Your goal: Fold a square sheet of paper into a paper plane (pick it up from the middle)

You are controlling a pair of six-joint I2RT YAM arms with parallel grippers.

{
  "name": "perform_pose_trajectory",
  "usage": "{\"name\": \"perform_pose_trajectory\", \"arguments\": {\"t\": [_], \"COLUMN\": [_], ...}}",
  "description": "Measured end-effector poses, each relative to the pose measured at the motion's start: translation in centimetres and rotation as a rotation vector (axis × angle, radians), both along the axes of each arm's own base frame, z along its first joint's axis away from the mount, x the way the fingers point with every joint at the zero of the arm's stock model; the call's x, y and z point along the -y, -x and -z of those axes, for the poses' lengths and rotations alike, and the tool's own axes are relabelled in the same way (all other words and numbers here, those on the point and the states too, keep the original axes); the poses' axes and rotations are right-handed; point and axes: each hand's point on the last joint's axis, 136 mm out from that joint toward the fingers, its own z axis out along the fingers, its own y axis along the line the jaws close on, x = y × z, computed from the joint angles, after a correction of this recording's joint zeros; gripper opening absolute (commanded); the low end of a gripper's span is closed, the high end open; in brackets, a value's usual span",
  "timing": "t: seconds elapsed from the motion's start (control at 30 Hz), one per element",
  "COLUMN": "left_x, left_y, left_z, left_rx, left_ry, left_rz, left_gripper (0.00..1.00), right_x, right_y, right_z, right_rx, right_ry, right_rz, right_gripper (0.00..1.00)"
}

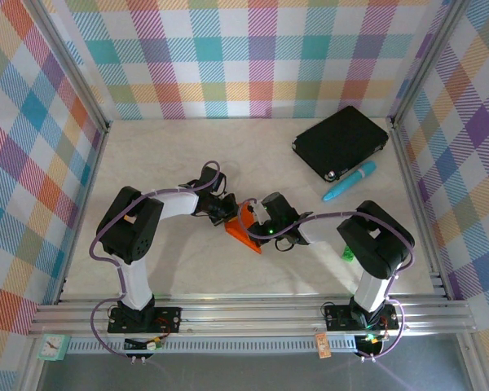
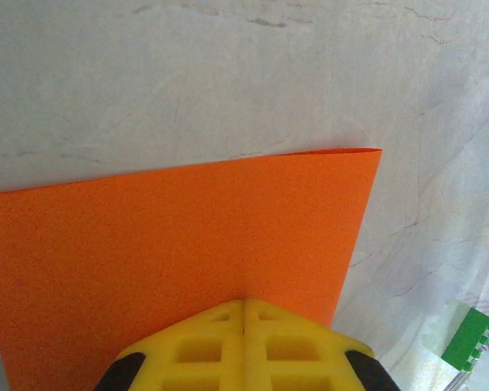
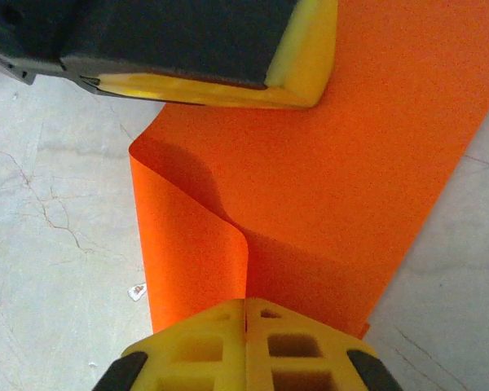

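The square sheet of paper (image 1: 245, 235) is bright orange and lies bent under my two grippers at the table's middle. My left gripper (image 1: 230, 216) is shut and rests on top of it; in the left wrist view the sheet (image 2: 171, 252) spreads flat ahead of the closed yellow fingertips (image 2: 244, 304). My right gripper (image 1: 254, 220) is shut on one side, where the sheet (image 3: 350, 163) curls into a raised ridge that runs into its closed tips (image 3: 245, 303). The left gripper's finger (image 3: 301, 57) shows at the top of the right wrist view. The paper plane is out of view.
A black rectangular pad (image 1: 341, 140) lies at the back right, with a teal pen-like object (image 1: 349, 181) just in front of it. A small green block (image 1: 348, 254) sits beside the right arm, also seen as the green block (image 2: 468, 340). Plaid walls enclose the table.
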Motion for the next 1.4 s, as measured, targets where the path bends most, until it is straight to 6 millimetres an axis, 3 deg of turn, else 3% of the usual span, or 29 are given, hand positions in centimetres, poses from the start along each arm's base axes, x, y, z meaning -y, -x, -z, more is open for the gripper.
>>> {"name": "perform_pose_trajectory", "arguments": {"t": [0.5, 0.73, 0.9, 1.07, 1.13, 1.3, 1.4], "left_x": [0.1, -0.3, -2.4, -3.6, -3.6, -3.5, -3.1], "left_y": [-0.1, 0.0, 0.1, 0.2, 0.9, 4.1, 5.4], "left_z": [0.0, -0.6, -4.4, -8.4, -8.1, -4.4, -3.4], "left_rx": [-0.014, -0.013, 0.056, 0.143, 0.136, 0.030, -0.005], "left_ry": [-0.011, -0.015, 0.006, 0.083, 0.106, 0.118, 0.132], "left_rz": [0.007, -0.023, -0.127, -0.218, -0.236, -0.263, -0.266], "left_gripper": [0.03, 0.12, 0.18, 0.18, 0.17, 0.11, 0.08], "right_x": [0.0, 0.0, -0.2, -0.3, -0.3, -0.3, -0.3], "right_y": [-0.2, -0.2, -0.4, -0.4, -0.5, -0.5, -0.4], "right_z": [0.3, 0.3, 0.3, 0.3, 0.3, 0.3, 0.3], "right_rx": [-0.020, -0.031, -0.058, -0.093, -0.106, -0.141, -0.163], "right_ry": [0.017, 0.022, 0.025, 0.028, 0.029, 0.034, 0.036], "right_rz": [0.013, 0.019, 0.035, 0.054, 0.062, 0.078, 0.086], "right_gripper": [0.05, 0.05, 0.05, 0.05, 0.05, 0.05, 0.04]}}
